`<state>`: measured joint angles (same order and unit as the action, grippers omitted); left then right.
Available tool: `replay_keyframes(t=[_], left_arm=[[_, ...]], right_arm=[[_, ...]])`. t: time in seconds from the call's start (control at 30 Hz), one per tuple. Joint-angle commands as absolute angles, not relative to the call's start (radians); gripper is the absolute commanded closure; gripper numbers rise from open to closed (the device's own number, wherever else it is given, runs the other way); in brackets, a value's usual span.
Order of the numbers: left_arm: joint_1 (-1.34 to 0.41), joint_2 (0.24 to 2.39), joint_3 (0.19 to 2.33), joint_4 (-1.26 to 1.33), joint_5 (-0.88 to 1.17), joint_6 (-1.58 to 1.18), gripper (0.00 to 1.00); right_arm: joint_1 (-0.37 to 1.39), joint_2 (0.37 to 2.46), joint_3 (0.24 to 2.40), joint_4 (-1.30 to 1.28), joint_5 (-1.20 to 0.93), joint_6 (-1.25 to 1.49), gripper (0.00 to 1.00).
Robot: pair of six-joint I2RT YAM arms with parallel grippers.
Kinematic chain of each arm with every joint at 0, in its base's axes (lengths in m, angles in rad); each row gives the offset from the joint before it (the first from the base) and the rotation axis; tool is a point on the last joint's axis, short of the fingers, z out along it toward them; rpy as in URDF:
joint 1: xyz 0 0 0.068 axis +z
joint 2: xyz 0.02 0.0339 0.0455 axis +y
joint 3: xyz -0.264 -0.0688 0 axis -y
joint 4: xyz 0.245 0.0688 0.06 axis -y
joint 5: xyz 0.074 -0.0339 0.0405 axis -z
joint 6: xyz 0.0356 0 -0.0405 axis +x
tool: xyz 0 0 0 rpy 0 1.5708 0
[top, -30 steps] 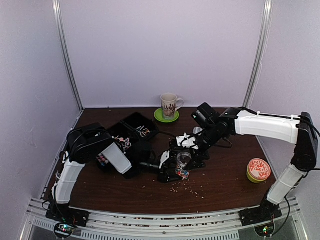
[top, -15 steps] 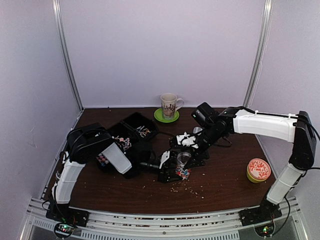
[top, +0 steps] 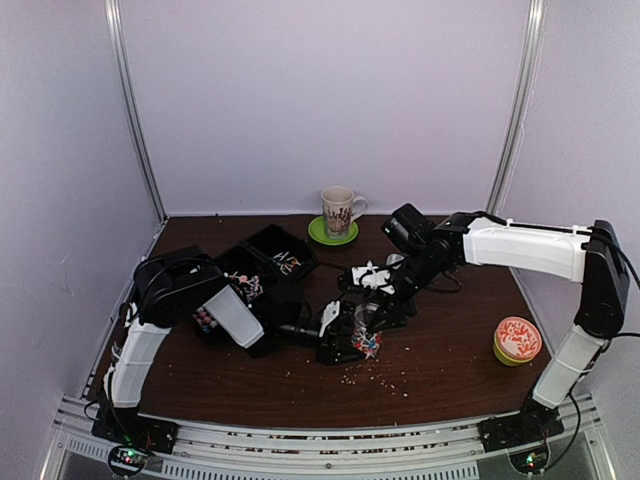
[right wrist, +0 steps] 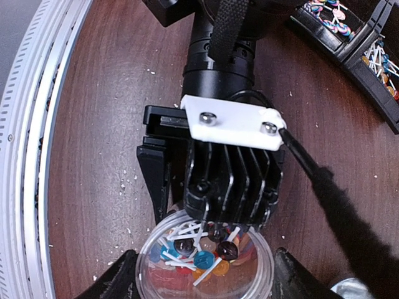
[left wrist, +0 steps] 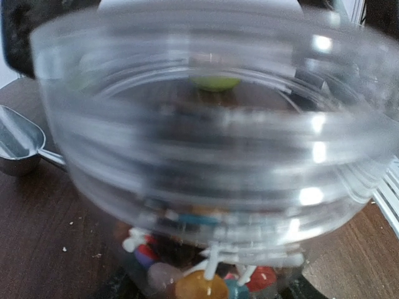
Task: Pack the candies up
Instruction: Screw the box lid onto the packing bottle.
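Observation:
A clear round jar (top: 366, 328) stands at mid-table with candies (right wrist: 202, 255) in its bottom: lollipops with white sticks, in blue, orange, red and dark colours. In the left wrist view the jar (left wrist: 212, 143) fills the frame, blurred, with candies (left wrist: 199, 283) below. My left gripper (top: 345, 338) is shut on the jar from the left; its black body sits low beside it. My right gripper (right wrist: 204, 274) comes from above, and its fingers (right wrist: 115, 277) press against both sides of the jar (right wrist: 255, 283). More candies (right wrist: 327, 12) lie in a black compartment tray (top: 262, 262).
A metal scoop (left wrist: 19, 143) lies on the table beside the jar. A mug (top: 338, 208) on a green coaster (top: 333, 236) stands at the back. An orange-patterned tin (top: 517, 340) sits at the right. Pale crumbs (top: 385, 378) litter the near tabletop.
My right gripper's jaws have narrowed onto the jar's sides and the right arm has eased slightly toward it. The left arm and the jar have stayed put.

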<state>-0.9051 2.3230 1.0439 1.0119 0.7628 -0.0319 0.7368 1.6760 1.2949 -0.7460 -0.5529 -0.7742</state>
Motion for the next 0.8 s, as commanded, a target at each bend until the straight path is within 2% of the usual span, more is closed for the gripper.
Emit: replay_keyframes(t=[0.0, 0.37, 0.77], left_arm=[[-0.91, 2.343, 1.052, 1.013, 0.668, -0.053, 0.82], [-0.91, 2.325, 1.009, 1.08, 0.439, -0.139, 0.82], [-0.911, 2.309, 0.997, 1.073, 0.388, -0.144, 0.79]], right_arm=[[0.729, 1.694, 1.32, -0.739, -0.56, -0.71, 0.38], [0.73, 1.64, 1.238, -0.626, -0.472, -0.491, 0.37], [0.76, 1.641, 1.227, -0.635, -0.379, -0.399, 0.35]])
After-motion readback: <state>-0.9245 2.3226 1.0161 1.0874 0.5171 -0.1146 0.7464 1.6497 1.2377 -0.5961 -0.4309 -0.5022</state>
